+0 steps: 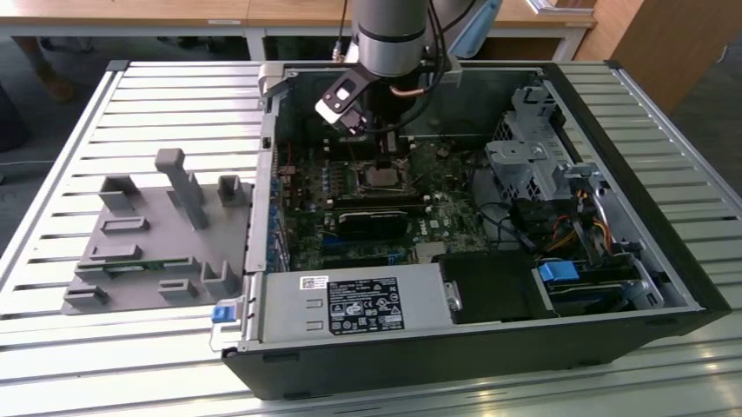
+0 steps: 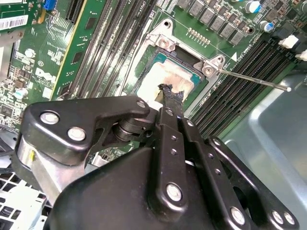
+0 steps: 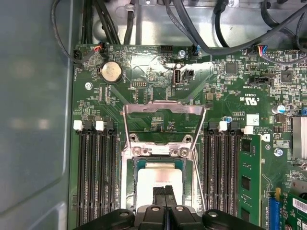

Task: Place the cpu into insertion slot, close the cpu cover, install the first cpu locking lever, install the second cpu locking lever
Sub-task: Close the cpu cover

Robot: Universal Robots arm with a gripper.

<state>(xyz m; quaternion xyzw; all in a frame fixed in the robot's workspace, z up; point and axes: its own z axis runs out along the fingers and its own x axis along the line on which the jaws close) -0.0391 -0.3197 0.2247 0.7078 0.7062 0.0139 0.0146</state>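
Observation:
The cpu (image 3: 160, 178) lies flat in the insertion slot (image 3: 128, 184) on the green board, its pale smeared face up; the second wrist view shows the cpu (image 2: 165, 76) too. My gripper (image 3: 163, 190) is shut, its black fingertips pressed together right over the chip's face with nothing between them. The gripper (image 2: 169, 91) looks the same in the second wrist view. The cpu cover (image 3: 164, 107) stands open, hinged up beyond the socket. A thin locking lever (image 2: 249, 79) sticks out free beside the socket. In the exterior view the gripper (image 1: 390, 155) hangs just above the socket (image 1: 380, 176).
Long black memory slots (image 3: 93, 177) flank the socket on both sides, and a green module (image 3: 248, 179) sits in one. Cables (image 3: 220, 28) run along the case wall. The case's power supply (image 1: 354, 304) and drive cage (image 1: 527, 165) stand around the board. A grey fixture (image 1: 156, 234) lies outside the case.

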